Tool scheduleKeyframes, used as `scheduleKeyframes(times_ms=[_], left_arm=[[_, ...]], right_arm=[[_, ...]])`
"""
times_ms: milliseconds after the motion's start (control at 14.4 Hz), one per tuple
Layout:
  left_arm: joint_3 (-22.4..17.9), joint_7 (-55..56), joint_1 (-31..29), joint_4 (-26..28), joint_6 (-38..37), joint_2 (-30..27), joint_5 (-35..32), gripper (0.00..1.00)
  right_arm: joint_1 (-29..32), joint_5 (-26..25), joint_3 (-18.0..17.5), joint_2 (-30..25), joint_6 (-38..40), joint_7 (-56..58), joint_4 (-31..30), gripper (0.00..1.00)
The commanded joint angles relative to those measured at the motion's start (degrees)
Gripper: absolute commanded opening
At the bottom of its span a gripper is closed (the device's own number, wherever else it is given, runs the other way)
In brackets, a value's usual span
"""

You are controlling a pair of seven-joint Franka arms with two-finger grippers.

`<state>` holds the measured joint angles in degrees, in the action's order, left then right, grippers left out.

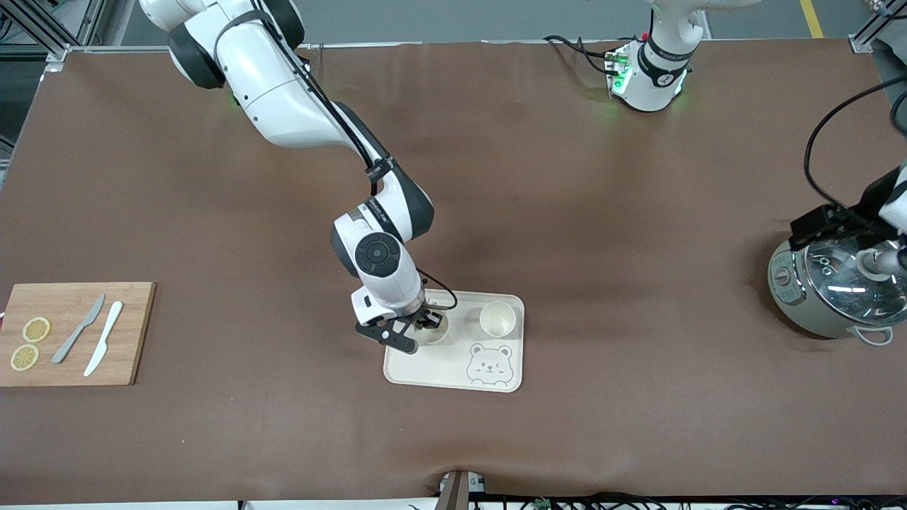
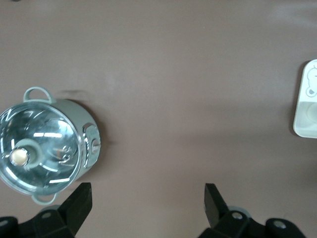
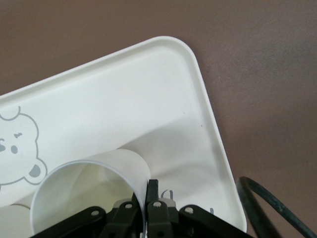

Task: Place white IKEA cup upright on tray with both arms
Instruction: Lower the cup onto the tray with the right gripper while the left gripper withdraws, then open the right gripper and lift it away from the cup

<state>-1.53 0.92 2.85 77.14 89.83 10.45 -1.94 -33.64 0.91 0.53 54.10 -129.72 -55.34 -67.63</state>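
The cream tray [image 1: 453,379] with a bear-face drawing lies near the table's middle. My right gripper [image 1: 429,322] is shut on the rim of a white cup [image 1: 434,333], one finger inside and one outside. The cup is upright over the tray's corner toward the right arm's end. The right wrist view shows the gripper [image 3: 148,188], the cup [image 3: 89,183] and the tray [image 3: 148,89]. A second white cup [image 1: 497,318] stands upright on the tray beside it. My left gripper [image 2: 147,191] is open and empty, high over the table by a pot; the tray's edge [image 2: 304,109] shows there.
A grey-green pot with a glass lid [image 1: 829,290] stands at the left arm's end, also in the left wrist view [image 2: 44,144]. A wooden cutting board [image 1: 134,333] with two lemon slices and two knives lies at the right arm's end.
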Motion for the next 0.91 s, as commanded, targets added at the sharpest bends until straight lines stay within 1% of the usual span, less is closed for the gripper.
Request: scheduleKeyframes(times_ms=[0, 70, 139, 209, 279, 348, 557, 697, 836], left_arm=[[0.56, -0.40, -0.56, 4.24, -0.71, -5.69, 1.06, 1.00], [0.56, -0.31, -0.56, 4.95, -0.71, -6.92, 1.06, 1.00], [0.56, 0.56, -0.56, 4.95, -0.80, -7.28, 1.59, 1.00], [0.65, 2.31, -0.56, 4.95, -0.80, -7.98, 2.20, 1.00], [0.73, 3.72, -0.48, 4.87, -0.80, -8.16, 2.82, 1.00], [1.34, 4.43, -0.48, 4.95, -0.80, -8.25, 3.17, 1.00], [2.05, 5.49, -0.48, 5.04, -0.80, -7.90, 3.35, 1.00], [2.32, 5.40, -0.56, 5.04, -0.80, -7.72, 3.35, 1.00], [2.32, 4.71, -0.65, 5.22, -0.89, -7.72, 3.35, 1.00]], right_arm=[[-0.29, -1.26, 0.35, 0.84, 0.60, -1.44, 2.06, 0.00], [-0.20, -1.26, 0.35, 0.92, 0.60, -1.44, 2.06, 0.00], [-0.20, -1.26, 0.35, 0.92, 0.69, -1.35, 2.06, 0.19], [-0.20, -1.35, 0.44, 0.84, 0.78, -1.35, 2.06, 0.34], [-0.20, -1.53, 0.35, 0.83, 0.78, -1.35, 2.06, 0.53], [-0.20, -1.61, 0.44, 0.83, 0.69, -1.35, 2.06, 1.00], [-0.20, -3.63, 0.35, 0.66, 0.69, -1.35, 1.98, 1.00], [0.06, -3.64, 0.35, 0.22, 1.22, -1.17, 1.98, 1.00], [0.50, -3.64, 0.26, -1.35, 1.66, -0.82, 1.98, 1.00]])
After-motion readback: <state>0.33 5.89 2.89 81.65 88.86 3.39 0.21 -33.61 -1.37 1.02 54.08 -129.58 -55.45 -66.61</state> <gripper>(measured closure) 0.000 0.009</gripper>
